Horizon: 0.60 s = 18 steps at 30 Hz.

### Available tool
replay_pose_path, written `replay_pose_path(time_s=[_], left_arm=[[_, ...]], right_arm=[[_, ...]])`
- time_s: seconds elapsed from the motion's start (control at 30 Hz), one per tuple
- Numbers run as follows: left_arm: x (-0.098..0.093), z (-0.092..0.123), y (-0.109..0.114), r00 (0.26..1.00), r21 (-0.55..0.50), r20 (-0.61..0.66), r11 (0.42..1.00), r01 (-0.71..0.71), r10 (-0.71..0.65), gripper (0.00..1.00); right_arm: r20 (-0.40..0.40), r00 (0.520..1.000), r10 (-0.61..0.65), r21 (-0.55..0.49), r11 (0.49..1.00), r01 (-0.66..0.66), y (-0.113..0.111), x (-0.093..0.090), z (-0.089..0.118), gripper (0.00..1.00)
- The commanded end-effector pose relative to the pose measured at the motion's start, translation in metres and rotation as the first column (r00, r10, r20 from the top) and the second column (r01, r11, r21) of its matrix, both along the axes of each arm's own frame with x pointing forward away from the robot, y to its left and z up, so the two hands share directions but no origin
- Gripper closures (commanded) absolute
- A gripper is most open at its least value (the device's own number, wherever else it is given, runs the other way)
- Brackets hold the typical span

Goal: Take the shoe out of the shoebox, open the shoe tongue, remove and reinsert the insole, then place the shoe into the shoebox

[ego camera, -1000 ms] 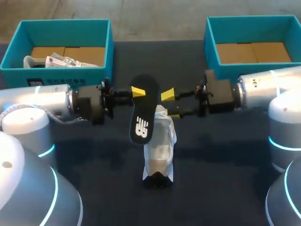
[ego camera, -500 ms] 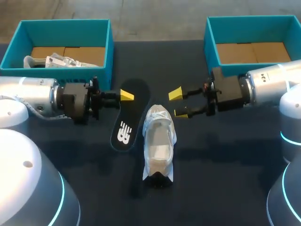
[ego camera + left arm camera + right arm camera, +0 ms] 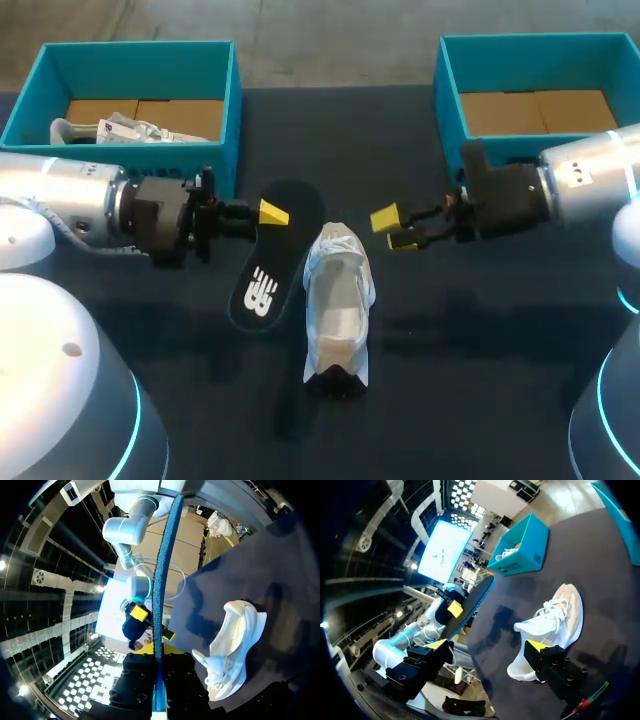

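Okay, left gripper (image 3: 268,216) is clamping the black insole (image 3: 268,268) at one end, both yellow-tipped fingers pressing on it from two sides. In the left wrist view the insole (image 3: 162,580) is showing edge-on, running straight out ahead from between the fingers. From above it is slanting away from the fingers, printed face up; cannot tell whether its free end is touching the dark table (image 3: 460,360).

White sneaker (image 3: 338,300) is sitting on its sole on the table, just beside the insole and ahead of the left gripper's fingers, off to one side. Right gripper (image 3: 394,229) is hovering with its fingers spread and nothing between them, close to the sneaker's far end but apart from it. In the right wrist view the sneaker (image 3: 555,620) is lying ahead of the right gripper (image 3: 487,645).

Left teal shoebox (image 3: 140,46) is sitting behind the left gripper with the other white sneaker (image 3: 130,130) inside. Right teal shoebox (image 3: 530,40) is sitting behind the right gripper.
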<state>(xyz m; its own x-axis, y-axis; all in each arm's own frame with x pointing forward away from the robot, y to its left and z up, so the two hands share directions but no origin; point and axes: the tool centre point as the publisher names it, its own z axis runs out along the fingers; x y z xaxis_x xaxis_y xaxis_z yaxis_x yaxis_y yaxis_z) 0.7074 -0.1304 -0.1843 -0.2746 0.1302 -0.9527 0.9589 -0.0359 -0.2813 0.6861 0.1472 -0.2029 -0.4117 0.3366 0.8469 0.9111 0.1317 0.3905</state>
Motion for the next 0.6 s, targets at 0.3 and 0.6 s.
replay_pose_path(time_s=[0.3, 0.6], left_arm=[[-0.049, 0.005, 0.016, 0.972, 0.032, -0.234, 0.999, 0.008, 0.000, 1.00], [-0.051, 0.004, 0.016, 0.987, 0.165, -0.156, 0.986, -0.015, 0.041, 1.00]], right_arm=[[0.100, 0.992, 0.080, -0.101, 0.992, -0.070, -0.036, -0.035, -0.004, 0.00], [0.100, 0.992, 0.080, -0.101, 0.992, -0.070, -0.036, -0.035, -0.004, 0.00]])
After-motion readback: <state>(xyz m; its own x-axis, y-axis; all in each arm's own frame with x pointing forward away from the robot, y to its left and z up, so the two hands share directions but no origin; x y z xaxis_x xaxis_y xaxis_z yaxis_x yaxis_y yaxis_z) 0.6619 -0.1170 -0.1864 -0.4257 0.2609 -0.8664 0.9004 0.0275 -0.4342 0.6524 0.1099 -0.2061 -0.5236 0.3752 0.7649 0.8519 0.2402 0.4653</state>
